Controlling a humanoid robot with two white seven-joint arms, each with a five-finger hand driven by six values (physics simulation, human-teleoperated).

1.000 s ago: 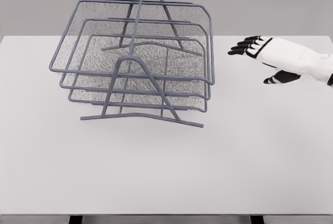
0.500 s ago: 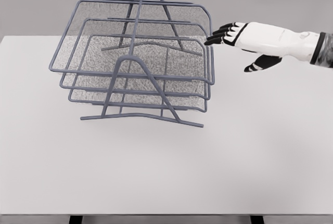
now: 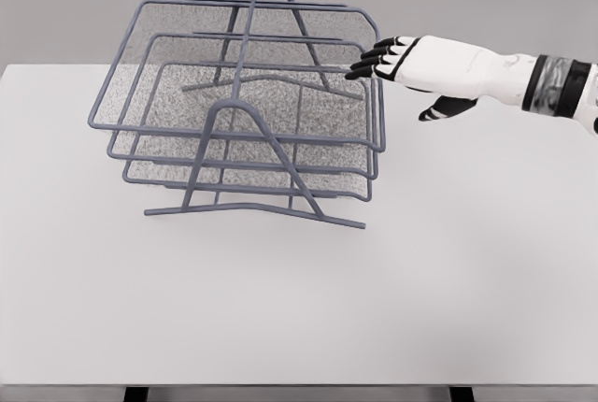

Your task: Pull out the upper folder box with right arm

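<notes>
Reaching right hand point(image 3: 411, 64): fingers extended, holding nothing, fingertips at upper folder box point(image 3: 280, 23) right rim
Change: hand has moved left, closer

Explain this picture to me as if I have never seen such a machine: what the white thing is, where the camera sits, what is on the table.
This is a simulator's render, seen from a camera on a humanoid robot's head. The white arm entering from the right ends in the right hand, with dark fingers stretched out. It holds nothing; its fingertips are at the right rim of the top tray. That tray belongs to a grey wire rack of three stacked mesh trays, standing on a white table. The left arm is out of view.
</notes>
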